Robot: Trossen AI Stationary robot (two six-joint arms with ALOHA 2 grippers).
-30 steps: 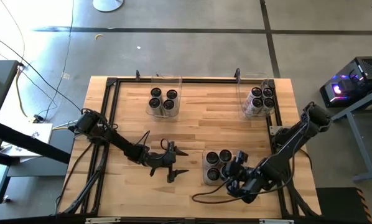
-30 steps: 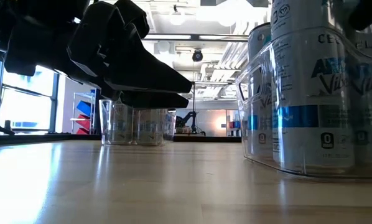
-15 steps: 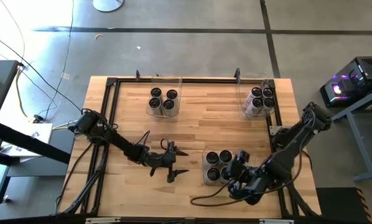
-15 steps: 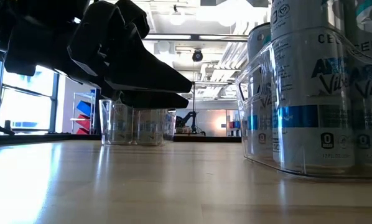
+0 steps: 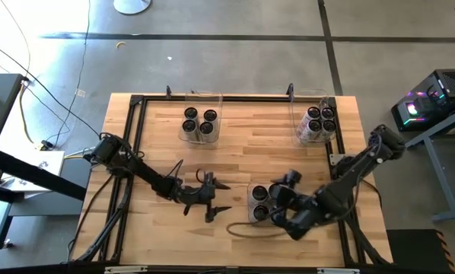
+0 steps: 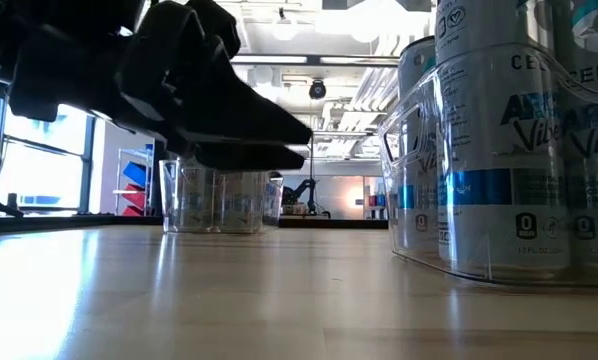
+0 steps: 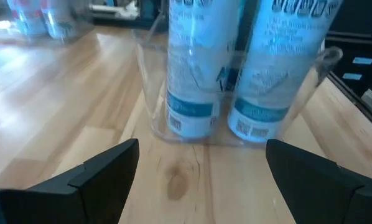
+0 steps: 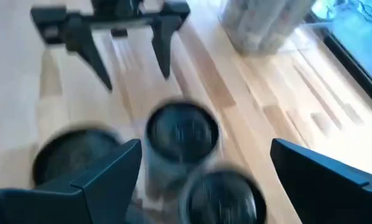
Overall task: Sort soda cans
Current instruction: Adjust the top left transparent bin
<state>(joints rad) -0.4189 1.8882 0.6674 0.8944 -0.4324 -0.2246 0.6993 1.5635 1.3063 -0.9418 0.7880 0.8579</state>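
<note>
High view is showing my right gripper (image 5: 277, 199) hovering spread wide and empty above the near bin (image 5: 252, 218), over its Celsius cans (image 5: 260, 195) at about five o'clock on the table (image 5: 243, 152). I am judging the next step needs the fingers kept clear of the dark tops and lifted straight up so nothing tips. Left gripper (image 5: 217, 197) is waiting just at nine o'clock of that bin, jaws fully apart, holding nothing. Other cans are sitting in the bins at eleven (image 5: 199, 123) and one o'clock (image 5: 319, 122).
</note>
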